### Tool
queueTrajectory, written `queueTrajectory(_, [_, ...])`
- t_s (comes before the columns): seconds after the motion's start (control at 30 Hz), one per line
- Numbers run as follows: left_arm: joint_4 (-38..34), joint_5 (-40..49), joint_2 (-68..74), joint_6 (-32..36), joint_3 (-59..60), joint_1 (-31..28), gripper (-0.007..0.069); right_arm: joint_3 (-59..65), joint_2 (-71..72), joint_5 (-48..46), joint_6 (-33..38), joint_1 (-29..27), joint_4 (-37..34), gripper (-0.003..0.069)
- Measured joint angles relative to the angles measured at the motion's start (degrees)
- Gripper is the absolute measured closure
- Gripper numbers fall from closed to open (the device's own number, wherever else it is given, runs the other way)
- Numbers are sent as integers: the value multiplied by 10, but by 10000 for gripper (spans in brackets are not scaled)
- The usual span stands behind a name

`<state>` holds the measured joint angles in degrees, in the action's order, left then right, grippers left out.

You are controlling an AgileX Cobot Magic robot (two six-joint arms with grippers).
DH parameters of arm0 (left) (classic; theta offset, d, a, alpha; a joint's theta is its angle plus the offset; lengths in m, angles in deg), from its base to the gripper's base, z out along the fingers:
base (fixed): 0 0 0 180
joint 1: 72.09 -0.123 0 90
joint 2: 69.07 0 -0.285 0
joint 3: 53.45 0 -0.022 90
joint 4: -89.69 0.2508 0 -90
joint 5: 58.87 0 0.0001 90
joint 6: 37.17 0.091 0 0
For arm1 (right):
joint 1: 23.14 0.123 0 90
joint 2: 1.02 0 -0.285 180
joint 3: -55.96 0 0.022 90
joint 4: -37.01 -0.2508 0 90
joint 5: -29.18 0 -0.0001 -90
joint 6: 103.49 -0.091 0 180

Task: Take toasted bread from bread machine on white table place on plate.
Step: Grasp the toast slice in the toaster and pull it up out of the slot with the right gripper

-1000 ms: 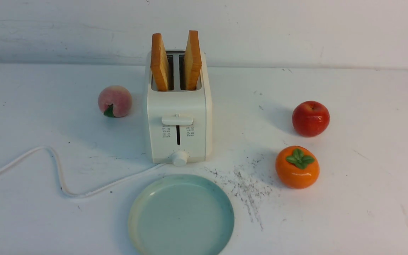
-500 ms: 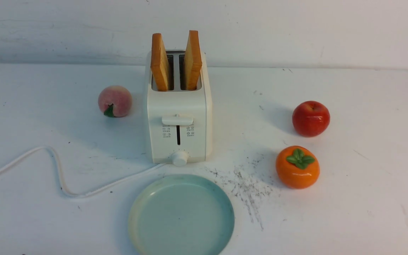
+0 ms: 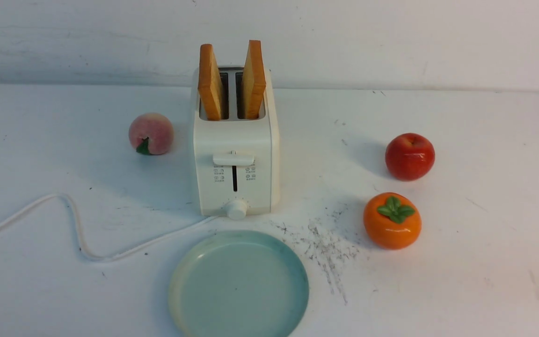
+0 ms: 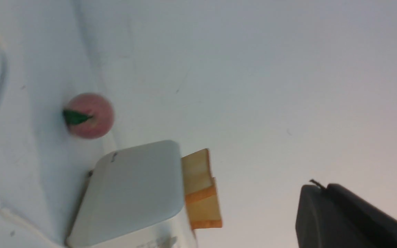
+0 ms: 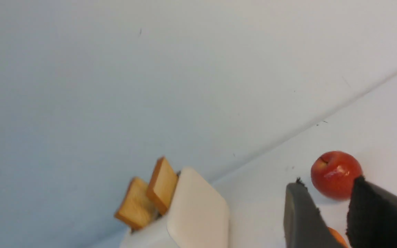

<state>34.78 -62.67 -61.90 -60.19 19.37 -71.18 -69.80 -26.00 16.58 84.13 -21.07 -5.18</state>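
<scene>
Toast: left slice (image 3: pixel 210 82) and right slice (image 3: pixel 254 79) stand on edge in the toaster (image 3: pixel 234 159), tops clear of the slots and leaning slightly apart.
Axis: each slice runs front to back, so fingers must close across its thin way.
From fingers: ahead of both pairs, well apart.
Left gripper (image 4: pixel 322 193): fingers pressed together, empty; likely the nearer arm, since the toaster looms larger in its view.
Right gripper (image 5: pixel 327 184): fingers spread, empty; an apple (image 5: pixel 336 172) lies beyond the gap.
Plate (image 3: pixel 239 285): bare, just in front of the toaster.
</scene>
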Motion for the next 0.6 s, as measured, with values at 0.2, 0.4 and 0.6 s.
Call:
queueTrajectory(0.2, [2, 155, 44, 102, -84, 0, 638, -212, -272, -268, 97, 0, 71, 669])
queueTrajectory(0.4, [25, 317, 187, 158, -116, 0, 638, -349, -508, -391, 151, 1, 68, 674])
queueTrajectory(0.6, [56, 469, 394, 235, -184, 0, 638, -572, -740, -546, 212, 72, 8, 664])
